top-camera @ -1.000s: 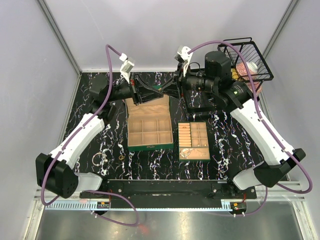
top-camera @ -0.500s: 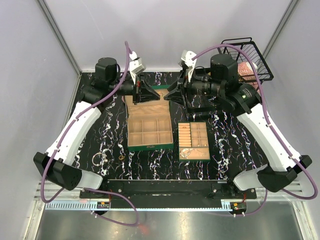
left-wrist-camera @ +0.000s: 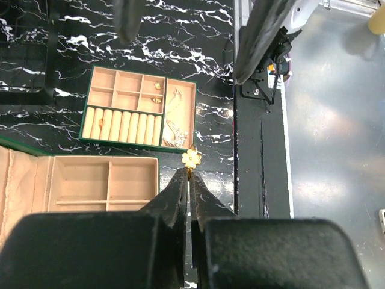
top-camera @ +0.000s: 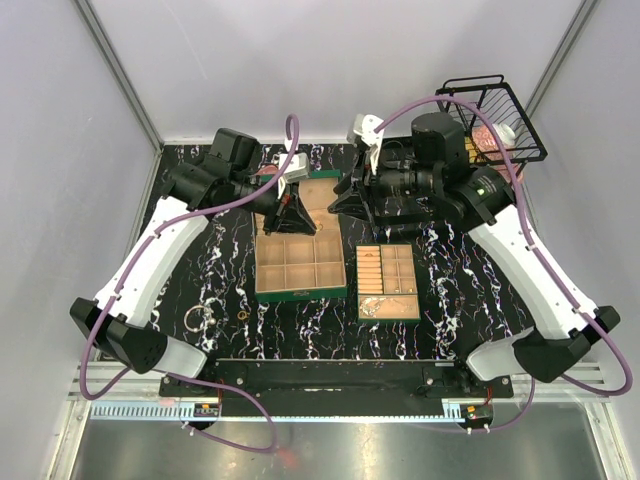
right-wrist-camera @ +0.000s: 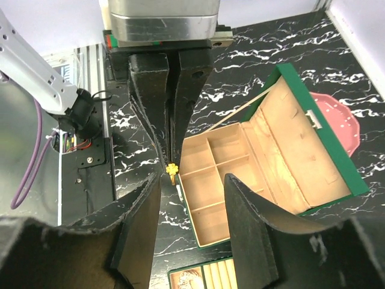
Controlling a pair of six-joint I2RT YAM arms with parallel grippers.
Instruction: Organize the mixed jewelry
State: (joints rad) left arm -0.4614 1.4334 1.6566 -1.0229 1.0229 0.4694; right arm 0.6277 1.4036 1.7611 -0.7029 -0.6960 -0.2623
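Note:
My left gripper (left-wrist-camera: 191, 171) is shut on a small gold flower-topped ring (left-wrist-camera: 191, 158), held in the air above the table. In the right wrist view the left gripper (right-wrist-camera: 171, 161) comes down from the top with the ring (right-wrist-camera: 172, 169) at its tip. My right gripper (right-wrist-camera: 192, 180) is open, its fingers (right-wrist-camera: 141, 223) still short of that ring, not touching it. In the top view the left gripper (top-camera: 308, 208) and right gripper (top-camera: 340, 200) face each other over the open green box (top-camera: 300, 292). A silver hoop (top-camera: 197, 320) and a gold ring (top-camera: 243, 315) lie at the near left.
The small tan divided tray (top-camera: 388, 282) sits right of the box; it holds a chain (left-wrist-camera: 174, 126) and gold pieces (left-wrist-camera: 157, 85). A thin chain (top-camera: 450, 300) lies on the black marble table (top-camera: 200, 250). A black wire basket (top-camera: 490, 120) stands at the back right.
A second ago the two grippers met tip to tip over the box's open lid. They drew apart; the left gripper has swung nearer over the lid with the ring, and the right has followed.

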